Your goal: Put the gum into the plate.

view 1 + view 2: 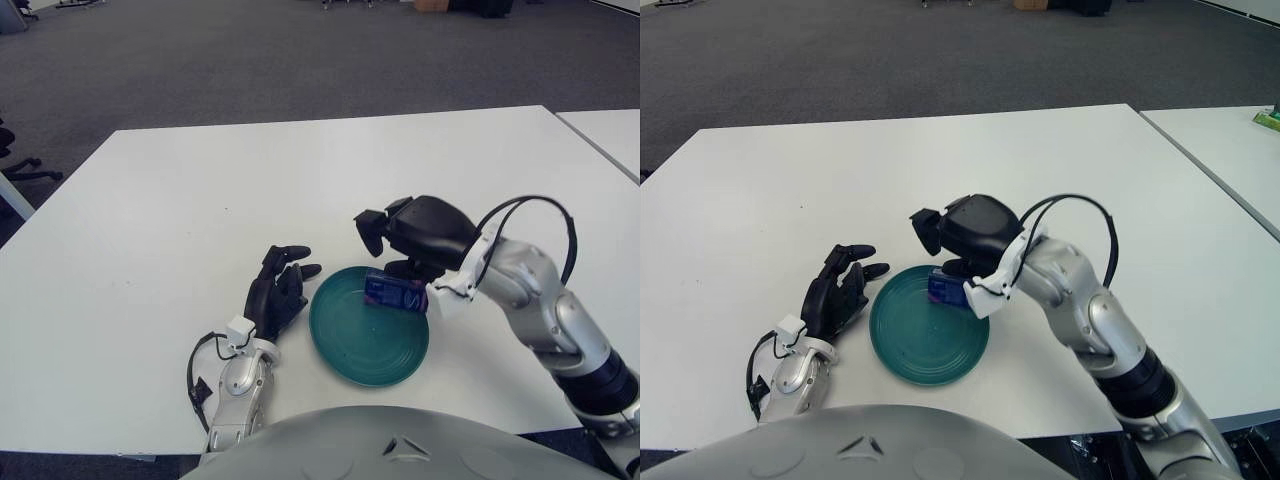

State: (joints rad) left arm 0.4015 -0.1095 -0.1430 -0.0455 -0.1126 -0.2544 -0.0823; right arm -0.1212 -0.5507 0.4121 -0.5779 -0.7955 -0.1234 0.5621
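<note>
gum (395,293): small blue pack, at the plate's (350,350) 1 o'clock edge; whether fully set down, cannot tell.
plate: teal, round, ridged, on white table (200,190), near front edge.
right hand (400,240): directly above the gum, at the plate's 1 o'clock; one lower finger close to or touching the pack; how far the grip is closed, and whether it holds the pack, cannot be told.
left hand (280,290): idle, fingers relaxed and spread, holding nothing, just beside the plate at its 9 o'clock.
step in hand, judged: carry and lower the pack onto the plate. advice: once it is down, spread fingers fully before lifting; lift straight up, no sideways drag, lest the pack be flicked over the rim at 1 o'clock; better to nudge it toward centre first if contact remains; avoid pressing on the rim, which could tip the plate.
writing: pale print on the pack's face, too small to read; no brand legible. none elsewhere.
</note>
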